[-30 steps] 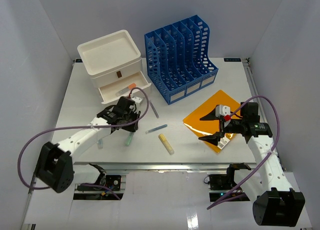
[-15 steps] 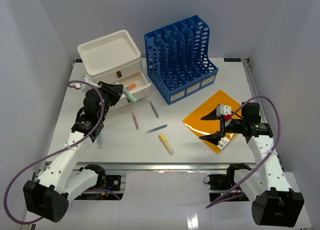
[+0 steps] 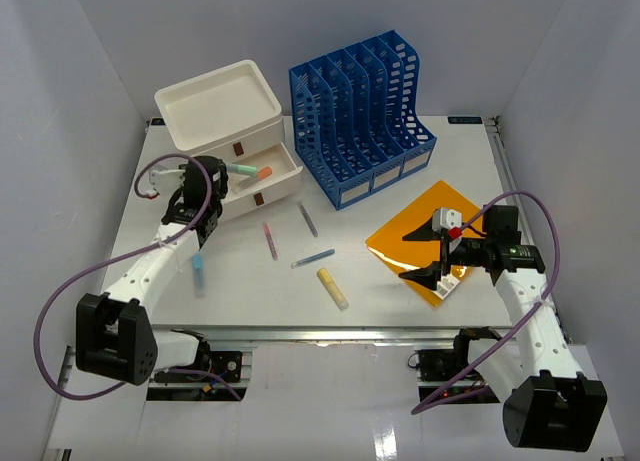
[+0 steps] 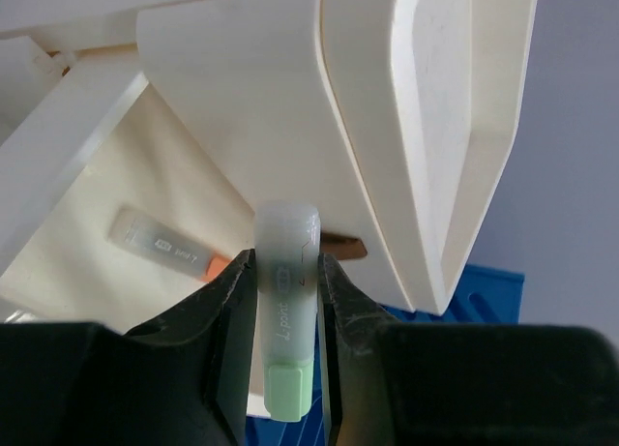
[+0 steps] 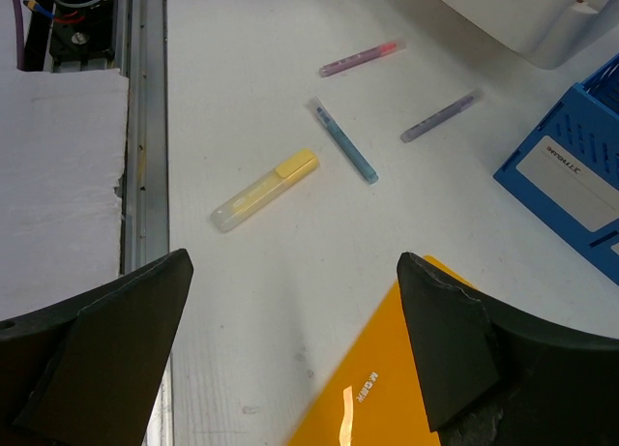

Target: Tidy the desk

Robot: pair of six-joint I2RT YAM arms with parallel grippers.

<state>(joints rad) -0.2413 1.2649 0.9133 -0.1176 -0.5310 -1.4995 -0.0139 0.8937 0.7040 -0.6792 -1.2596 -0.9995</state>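
Note:
The white desk (image 3: 385,296) holds a pink pen (image 3: 270,240), a purple pen (image 3: 308,219), a blue pen (image 3: 313,257), a yellow highlighter (image 3: 333,288) and a light blue highlighter (image 3: 198,273). My left gripper (image 3: 227,171) is shut on a green highlighter (image 4: 286,311), held level at the open lower drawer (image 3: 262,180) of the white drawer box (image 3: 220,109). An orange marker (image 4: 169,245) lies inside that drawer. My right gripper (image 3: 425,251) is open and empty above the near left edge of an orange folder (image 3: 445,221).
A blue file rack (image 3: 360,116) stands at the back, right of the drawer box. The right wrist view shows the yellow highlighter (image 5: 264,189), the blue pen (image 5: 343,141) and the folder's corner (image 5: 387,398). A metal rail (image 3: 330,331) runs along the near edge.

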